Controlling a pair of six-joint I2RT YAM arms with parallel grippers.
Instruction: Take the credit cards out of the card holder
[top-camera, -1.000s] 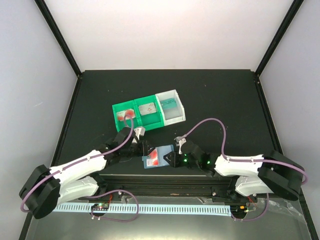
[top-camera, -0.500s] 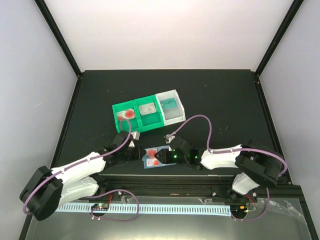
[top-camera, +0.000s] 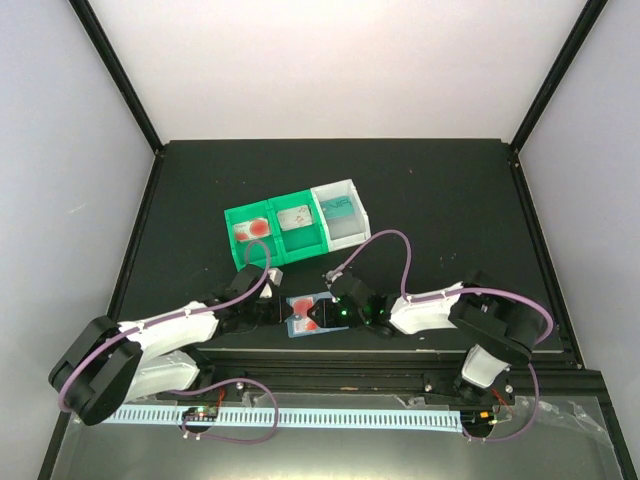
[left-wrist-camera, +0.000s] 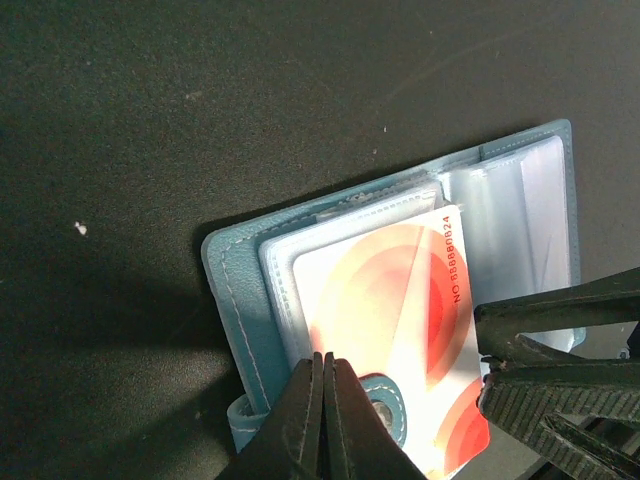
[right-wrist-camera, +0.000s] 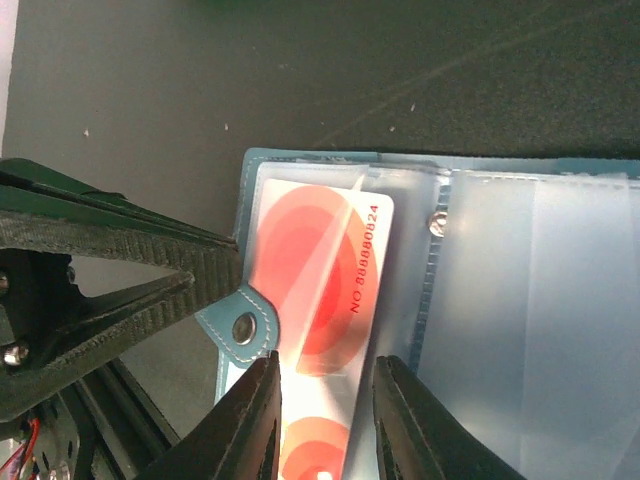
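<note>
A matte black table (top-camera: 430, 180) fills the middle, pale, evenly lit walls (top-camera: 330, 60) enclose it from 9 through 3 o'clock behind slanting black struts (top-camera: 115, 75), and what may be a grey shelf (top-camera: 330, 458) lies at 6 o'clock.

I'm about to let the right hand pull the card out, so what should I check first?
1. Card holder lies open: ok.
2. Left hand shut at the holder's tab edge: ok.
3. Left hand actually pinning the holder: cannot tell.
4. Red-and-white card sticks out past the holder's edge: ok.
5. Right hand open, a finger on each side of the card: ok.
6. Right hand closed on the card: not ok.
</note>
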